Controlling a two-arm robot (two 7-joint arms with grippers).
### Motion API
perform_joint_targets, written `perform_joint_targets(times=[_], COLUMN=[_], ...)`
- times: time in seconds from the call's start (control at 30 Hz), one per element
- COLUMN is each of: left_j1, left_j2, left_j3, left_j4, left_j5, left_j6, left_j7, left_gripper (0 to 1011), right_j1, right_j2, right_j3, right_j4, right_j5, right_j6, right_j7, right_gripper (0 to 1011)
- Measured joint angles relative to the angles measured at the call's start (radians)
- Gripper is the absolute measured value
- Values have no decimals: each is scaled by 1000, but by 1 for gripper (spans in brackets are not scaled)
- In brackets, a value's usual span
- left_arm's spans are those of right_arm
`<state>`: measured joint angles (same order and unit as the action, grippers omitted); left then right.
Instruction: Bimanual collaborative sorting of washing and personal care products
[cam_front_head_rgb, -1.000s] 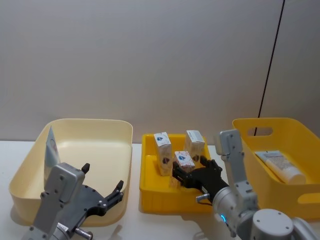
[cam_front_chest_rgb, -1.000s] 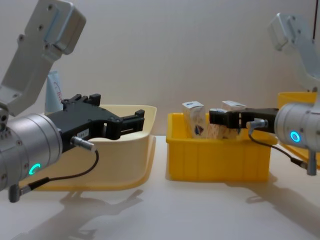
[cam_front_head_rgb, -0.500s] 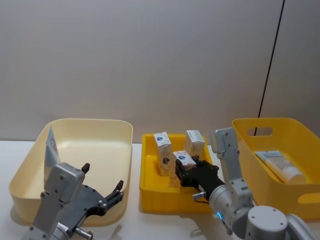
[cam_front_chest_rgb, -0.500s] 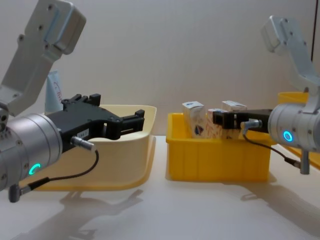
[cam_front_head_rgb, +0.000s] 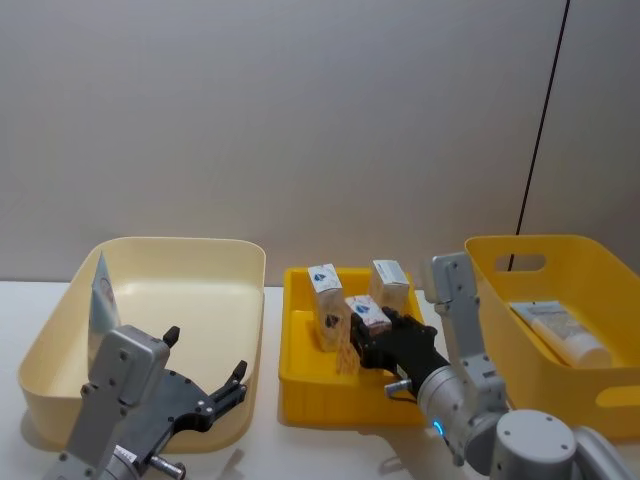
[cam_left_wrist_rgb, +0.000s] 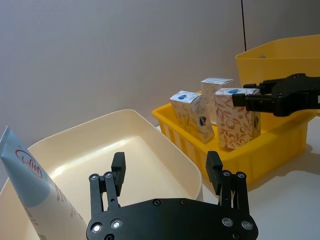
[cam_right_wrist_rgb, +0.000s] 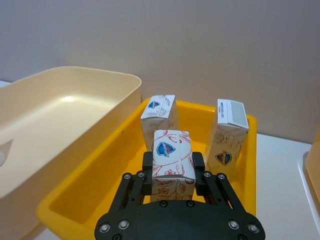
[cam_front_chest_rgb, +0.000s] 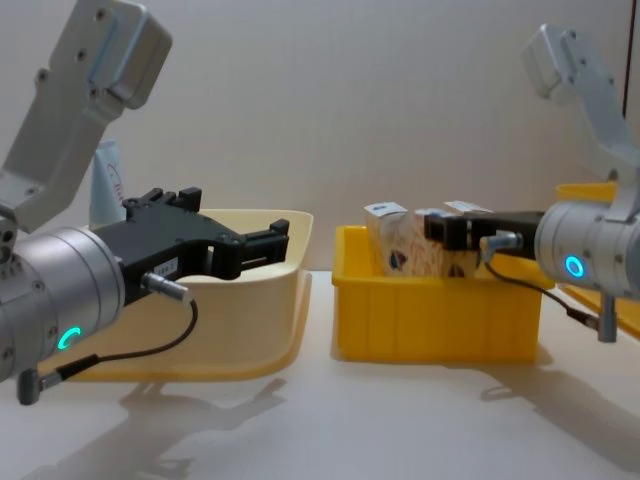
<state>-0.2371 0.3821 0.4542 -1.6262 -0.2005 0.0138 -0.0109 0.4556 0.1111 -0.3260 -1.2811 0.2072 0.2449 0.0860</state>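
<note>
1. The right gripper (cam_right_wrist_rgb: 172, 172) is seen closed on a small white carton (cam_right_wrist_rgb: 172, 160), gripped high on its two side faces; the carton stands upright between the jaws inside the small yellow bin (cam_front_head_rgb: 300, 375), its long axis vertical. Whether it is just clear of the bin floor cannot be told.
2. Two further cartons stand upright in the same bin: one (cam_right_wrist_rgb: 159, 120) beyond the held one, toward the cream bin, and another (cam_right_wrist_rgb: 227, 132) toward the large yellow bin. Both are apart from the held carton, though close.
3. The left gripper (cam_left_wrist_rgb: 167, 172) is held over the near rim of the cream bin (cam_front_head_rgb: 235, 270), jaws spread wide and holding nothing. A pale-blue tube (cam_left_wrist_rgb: 37, 197) leans upright against that bin's inner wall, beside this gripper and well apart from the right arm.
4. A second tube (cam_front_head_rgb: 560, 335) lies on its side in the large yellow bin (cam_front_head_rgb: 590, 265).
5. Judgement: the coming move turns on a straight lift, since the neighbouring cartons flank the held one closely and a sideways pull could topple them.
6. Writing: red oval print on the leaning tube reads roughly "HHF", uncertain. The cartons carry a reddish leaf pattern and a blue round badge; no text is legible.
</note>
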Motion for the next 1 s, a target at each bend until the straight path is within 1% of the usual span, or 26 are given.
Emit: perform_joint_targets(times=[0.17,0.33,0.4,0.47,0.6,0.7,0.77,1.0], left_j1=[0,0,0,0,0,0,0,0], left_j2=[0,0,0,0,0,0,0,0], left_j3=[0,0,0,0,0,0,0,0], left_j4=[0,0,0,0,0,0,0,0], left_j5=[0,0,0,0,0,0,0,0], left_j6=[0,0,0,0,0,0,0,0], left_j7=[0,0,0,0,0,0,0,0], left_gripper=[1003,1003,1003,1003,1003,1003,1003,1003], right_j1=[-2,-4,-4,-5,-6,-8,-10,-22], right_j2=[2,8,9,13,17,24,27,46], right_j3=[5,14,15,23,33,49,56,101], right_j4=[-15,-45,-48,-66,-87,-115,-126,-183], right_j5=[-1,-1,-1,-2,-2,-2,-2,-6], right_j6=[-27,-72,-78,-101,-125,-157,-169,-220], right_j7=[11,27,28,35,40,44,44,39], right_gripper=[443,444,444,444,444,444,443,444])
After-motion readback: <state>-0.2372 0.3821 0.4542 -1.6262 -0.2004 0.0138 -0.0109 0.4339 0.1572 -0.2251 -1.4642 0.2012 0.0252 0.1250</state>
